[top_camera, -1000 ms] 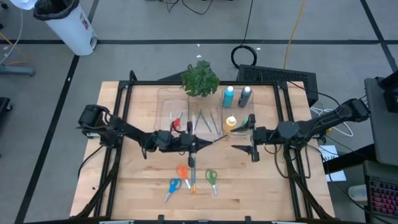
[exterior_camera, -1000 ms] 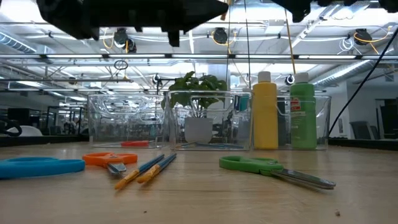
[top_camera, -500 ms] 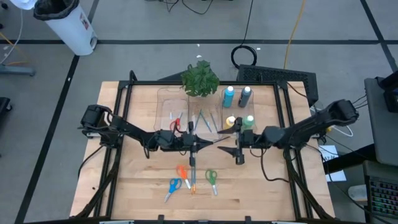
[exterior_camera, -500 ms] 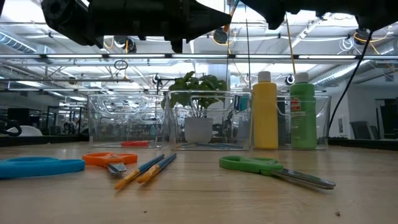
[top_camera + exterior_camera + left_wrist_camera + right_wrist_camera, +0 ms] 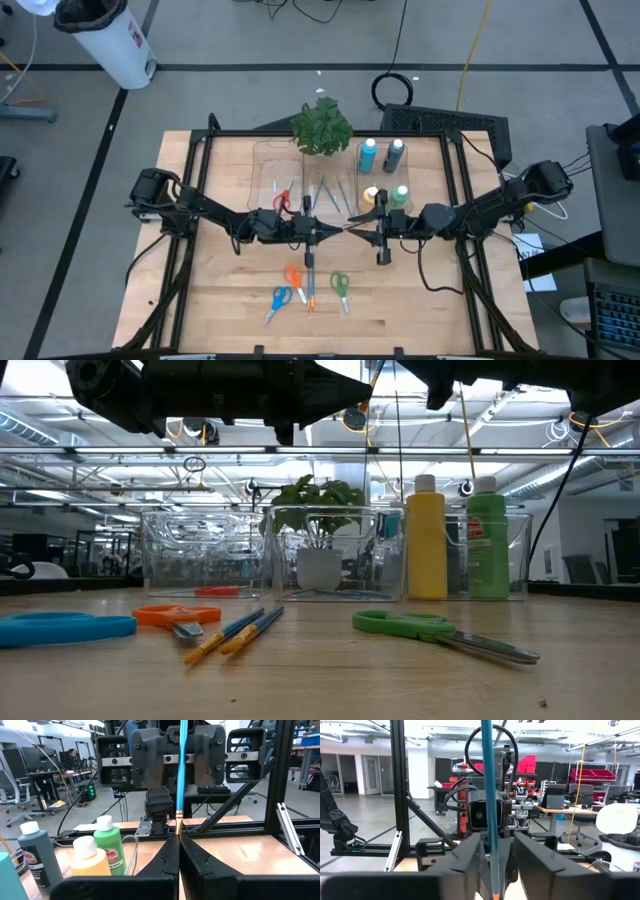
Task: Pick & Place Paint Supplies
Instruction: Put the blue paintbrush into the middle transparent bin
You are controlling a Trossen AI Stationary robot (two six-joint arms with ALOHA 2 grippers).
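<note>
Mid-handover above worktop centre: left gripper [image 5: 318, 234] clamps the blue brush [image 5: 182, 767], my right gripper [image 5: 380, 238] part-closed around it; next, left releases.

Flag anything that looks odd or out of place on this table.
One blue brush is not on the table: it hangs in mid-air between the two arms, pinched by the left gripper with the right gripper around its other end. Nothing looks spilled or damaged.

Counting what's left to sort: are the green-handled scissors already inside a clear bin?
No, the green-handled scissors lie on the bare wooden table.
</note>
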